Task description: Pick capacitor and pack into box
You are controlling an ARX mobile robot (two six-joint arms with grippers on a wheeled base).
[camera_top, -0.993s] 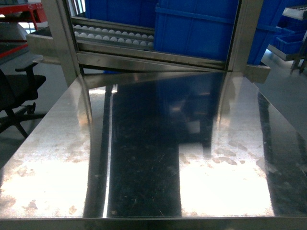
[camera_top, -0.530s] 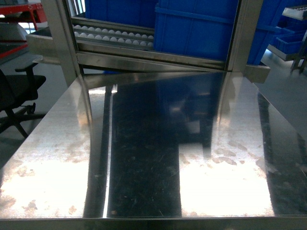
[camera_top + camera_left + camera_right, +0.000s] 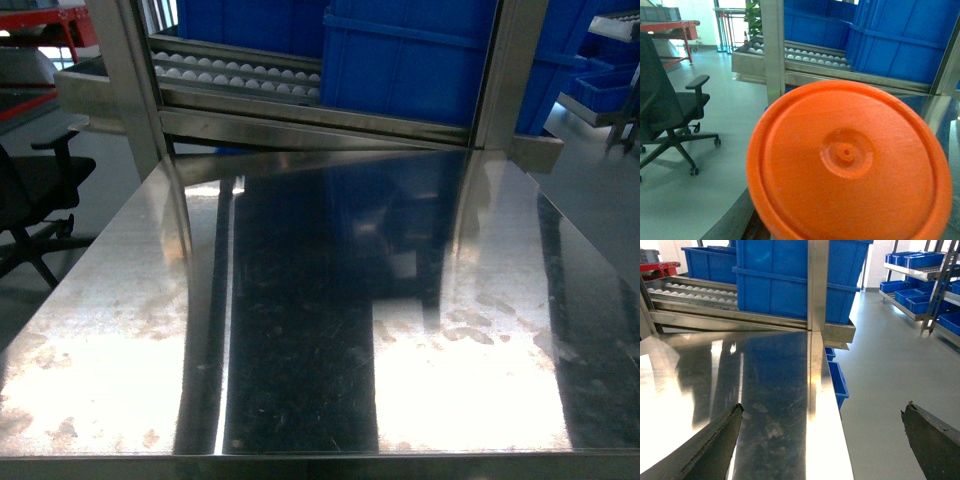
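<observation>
Change check: against the two earlier head pictures, no difference is noted. The steel table (image 3: 300, 330) shows the same reflections and stains, and no arm has entered the head view. It is judged that the task has not visibly advanced and stands in a pause after a grasp.

Task items: neither the capacitor nor the box is found in any view. Their position cannot be given.

Scene, by size:
- The table top is seen bare and glossy across most of the head view.
- Large blue bins (image 3: 410, 60) are stacked behind the far edge, beyond a steel frame.
- A roller conveyor (image 3: 235, 72) with white rollers is seen left of the bins.
- An orange disc (image 3: 850, 165) fills most of the left wrist view, close to the lens. The left claw holds it.
- A black office chair (image 3: 665, 110) stands on the grey floor, well apart from the table.

Claws: the right gripper (image 3: 823, 410) is seen with its two dark fingers spread wide and nothing between them, above the table's right edge. The left claw is part-closed on the orange disc.

Writing: no label, brand or lettering can be read in any view.
</observation>
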